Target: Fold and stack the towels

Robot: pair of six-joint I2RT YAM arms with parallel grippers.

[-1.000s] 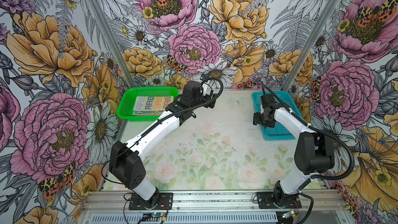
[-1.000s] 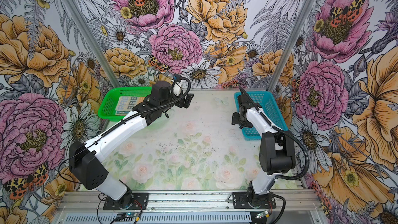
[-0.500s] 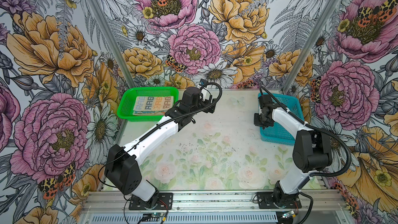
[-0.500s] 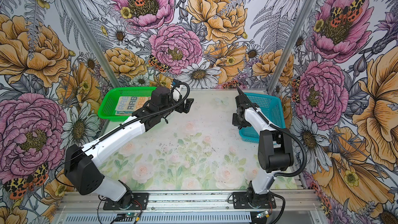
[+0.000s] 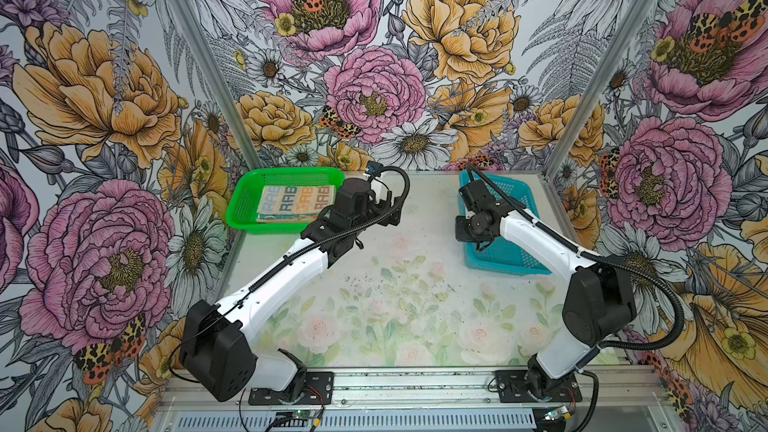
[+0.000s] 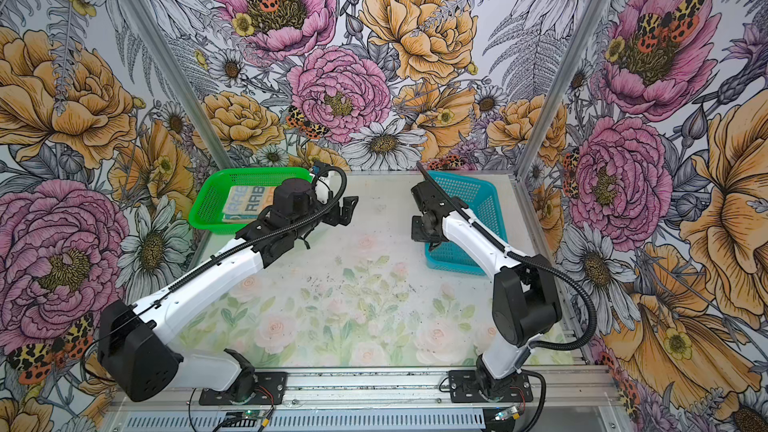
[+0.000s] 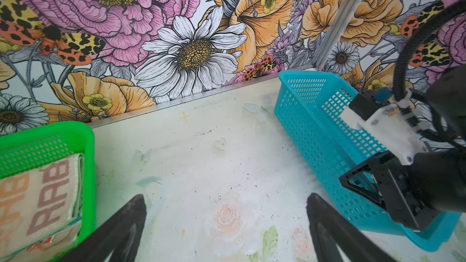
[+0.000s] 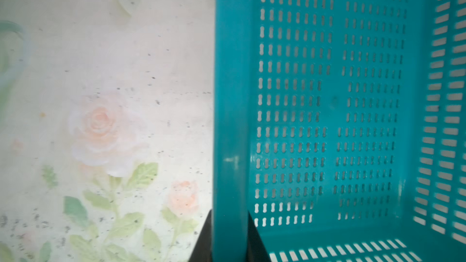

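Note:
The striped towel [image 5: 297, 200] with "RAB" lettering lies folded on top of a stack in the green basket [image 5: 245, 205], also in the other top view as striped towel [image 6: 246, 200] and in the left wrist view as striped towel [image 7: 37, 197]. More cloth edges show beneath it. My left gripper [image 5: 386, 209] [image 6: 347, 211] [image 7: 224, 200] hangs open over bare table just right of that basket, holding nothing. My right gripper [image 5: 469, 228] [image 6: 419, 230] [image 8: 229, 223] is shut on the left rim of the blue basket [image 5: 515, 255] [image 8: 327, 97], which holds nothing.
The green basket [image 6: 208, 201] [image 7: 50, 132] stands at the back left, the blue basket [image 6: 478, 197] [image 7: 315, 102] at the back right. Floral walls enclose the table on three sides. The flower-printed tabletop [image 5: 395, 305] lies between the arms.
My right gripper has shut on the blue basket's rim, and the basket has shifted a little toward the middle. My left gripper, still open, has drawn back slightly from the rear wall.

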